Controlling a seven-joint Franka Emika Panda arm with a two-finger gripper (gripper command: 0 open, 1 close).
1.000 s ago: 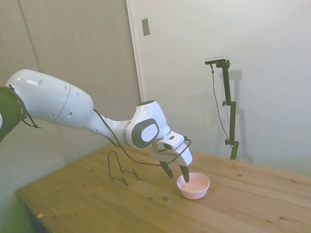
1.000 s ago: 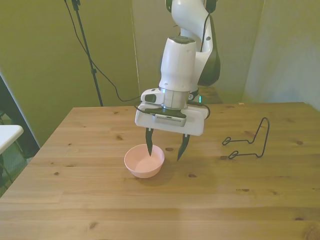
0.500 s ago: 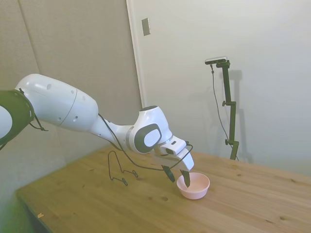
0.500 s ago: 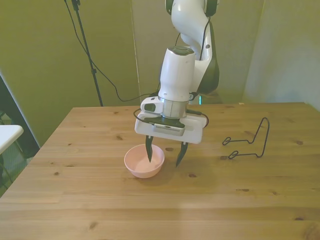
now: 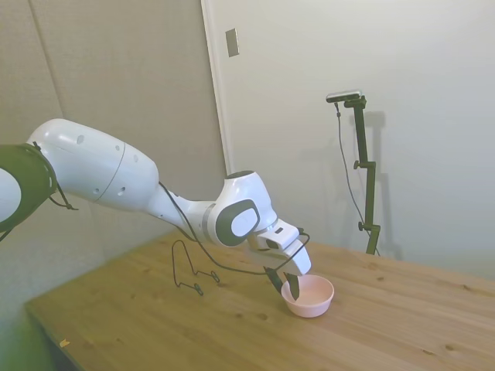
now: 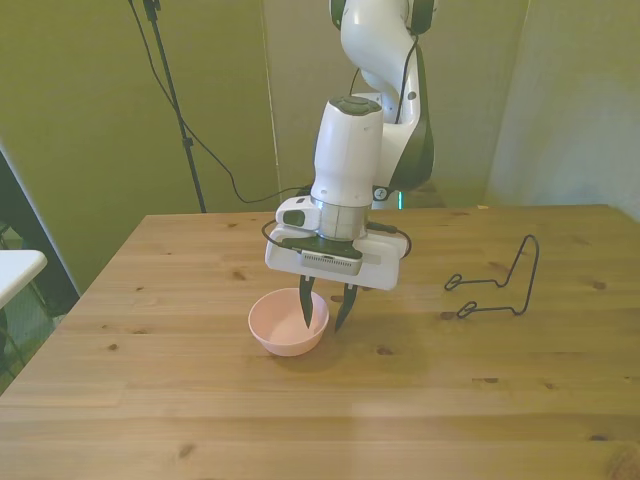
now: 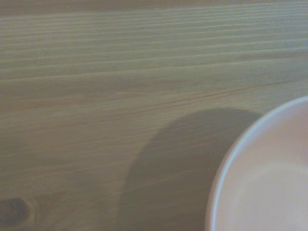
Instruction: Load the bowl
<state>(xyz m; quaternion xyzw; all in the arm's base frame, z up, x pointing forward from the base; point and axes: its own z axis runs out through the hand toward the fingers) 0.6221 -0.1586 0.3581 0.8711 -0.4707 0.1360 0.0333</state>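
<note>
Bowl (image 6: 288, 322), pale pink and shallow, sits on the wooden table (image 6: 200, 400) directly under the gripper (image 6: 323, 314), which straddles its rim on the front view's right. One dark finger reaches down inside the bowl, the other hangs just outside the wall; the jaws are partly closed with a narrow gap between them, and whether they actually pinch the rim cannot be told. The wrist view shows only a curve of the bowl's rim (blurred) and its shadow on the planks. Well off to the gripper's side, toward the front view's right, stands a black wire rack (image 6: 495, 284).
</note>
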